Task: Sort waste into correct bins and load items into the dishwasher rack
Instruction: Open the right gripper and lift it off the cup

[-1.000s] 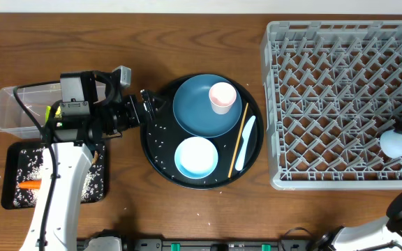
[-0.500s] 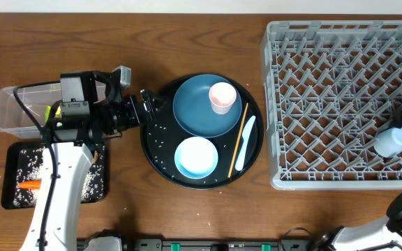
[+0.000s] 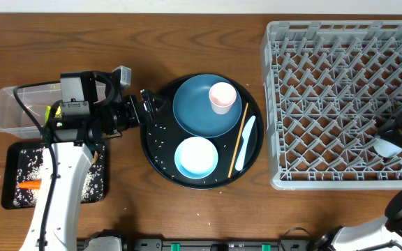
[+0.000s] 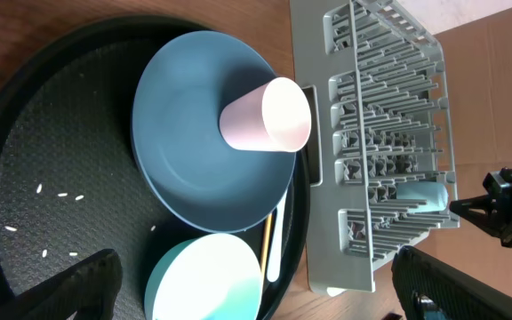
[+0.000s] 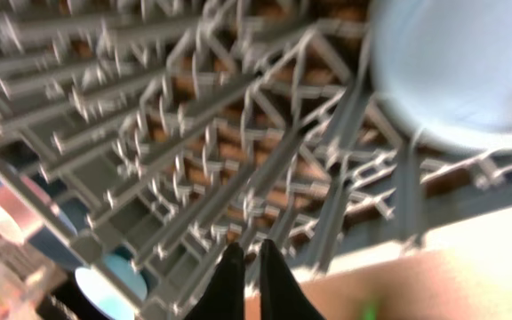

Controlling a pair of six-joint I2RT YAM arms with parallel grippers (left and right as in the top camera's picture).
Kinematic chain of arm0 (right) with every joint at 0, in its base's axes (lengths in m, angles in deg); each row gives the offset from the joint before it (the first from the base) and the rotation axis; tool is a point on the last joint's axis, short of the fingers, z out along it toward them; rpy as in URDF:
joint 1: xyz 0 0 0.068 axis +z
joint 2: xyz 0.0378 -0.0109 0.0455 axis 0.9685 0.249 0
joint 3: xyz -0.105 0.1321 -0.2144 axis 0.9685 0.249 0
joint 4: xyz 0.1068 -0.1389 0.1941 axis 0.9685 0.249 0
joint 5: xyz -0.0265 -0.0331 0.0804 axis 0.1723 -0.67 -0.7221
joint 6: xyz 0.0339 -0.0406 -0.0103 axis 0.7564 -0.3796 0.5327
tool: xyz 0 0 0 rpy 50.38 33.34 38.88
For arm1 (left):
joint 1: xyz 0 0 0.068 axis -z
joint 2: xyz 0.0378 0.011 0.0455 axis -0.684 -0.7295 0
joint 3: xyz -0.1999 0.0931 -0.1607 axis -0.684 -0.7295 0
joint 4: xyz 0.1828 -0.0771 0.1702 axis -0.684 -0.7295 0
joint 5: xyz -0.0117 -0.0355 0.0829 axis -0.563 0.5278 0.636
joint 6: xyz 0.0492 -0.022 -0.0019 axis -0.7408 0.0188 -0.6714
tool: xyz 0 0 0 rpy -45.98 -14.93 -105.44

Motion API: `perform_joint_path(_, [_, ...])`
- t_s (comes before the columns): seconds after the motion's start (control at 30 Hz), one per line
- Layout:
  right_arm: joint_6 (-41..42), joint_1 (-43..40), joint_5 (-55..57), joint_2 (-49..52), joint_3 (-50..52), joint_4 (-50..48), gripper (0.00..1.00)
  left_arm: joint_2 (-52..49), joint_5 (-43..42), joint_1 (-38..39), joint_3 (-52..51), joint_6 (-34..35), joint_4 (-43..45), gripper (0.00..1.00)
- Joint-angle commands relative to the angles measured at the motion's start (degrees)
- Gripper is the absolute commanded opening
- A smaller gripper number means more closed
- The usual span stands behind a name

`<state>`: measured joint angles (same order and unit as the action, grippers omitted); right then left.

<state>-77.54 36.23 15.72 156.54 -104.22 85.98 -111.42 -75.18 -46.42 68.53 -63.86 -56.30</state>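
The dishwasher rack [image 3: 340,97] fills the right side, and the light-blue cup [image 3: 386,148] lies in its near right corner. My right gripper [image 3: 395,129] hovers just over that cup, shut with nothing in it; in the right wrist view its fingers [image 5: 243,271] are pressed together above the rack [image 5: 194,133], with the cup [image 5: 456,71] apart from them. My left gripper [image 3: 152,103] stands open at the round tray's left rim, empty. On the tray are the dark-blue plate [image 3: 206,106] with the pink cup [image 3: 222,97], the light-blue bowl [image 3: 196,157], the chopstick [image 3: 237,143] and the pale-blue utensil [image 3: 246,141].
The round black tray [image 3: 158,143] carries loose rice grains [image 4: 56,191]. At the far left stands the clear tub [image 3: 16,111] with a yellow-green wrapper [image 3: 49,111] partly hidden by the left arm. Below it is the black tray [image 3: 12,171] with rice and the carrot [image 3: 30,185].
My right gripper let go of the light-blue cup in the rack, then shut empty and shifted slightly over it. The left arm has not moved.
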Motion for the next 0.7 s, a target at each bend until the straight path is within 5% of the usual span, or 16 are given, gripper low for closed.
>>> perform_joint_path(0.0, [-0.9, 4.07, 2.89, -1.44, 0.11, 1.68, 0.01, 0.57, 0.31, -0.2, 0.39, -0.55, 0.0, 0.98])
perform_joint_path(0.3, [-0.42, 16.76, 5.62, -1.44, 0.11, 3.06, 0.04, 0.57, 0.31, -0.2, 0.39, -0.55, -0.02, 0.98])
perform_joint_path(0.37, [-0.5, 19.02, 1.77, -1.42, 0.11, 3.39, 0.54, 0.57, 0.31, -0.2, 0.39, -0.55, -0.02, 0.98])
perform_joint_path(0.4, [-0.5, 19.8, 0.09, -1.42, 0.11, 3.52, 0.91, 0.57, 0.31, -0.2, 0.39, -0.55, 0.02, 0.98])
perform_joint_path(0.43, [-0.63, 20.74, -1.51, -1.42, 0.11, 3.67, 0.99, 0.57, 0.31, -0.2, 0.39, -0.55, -0.02, 0.98])
perform_joint_path(0.67, [-2.43, 26.45, 1.53, -1.42, 0.13, 4.61, 0.97, 0.57, 0.31, -0.2, 0.39, -0.57, 0.0, 0.98])
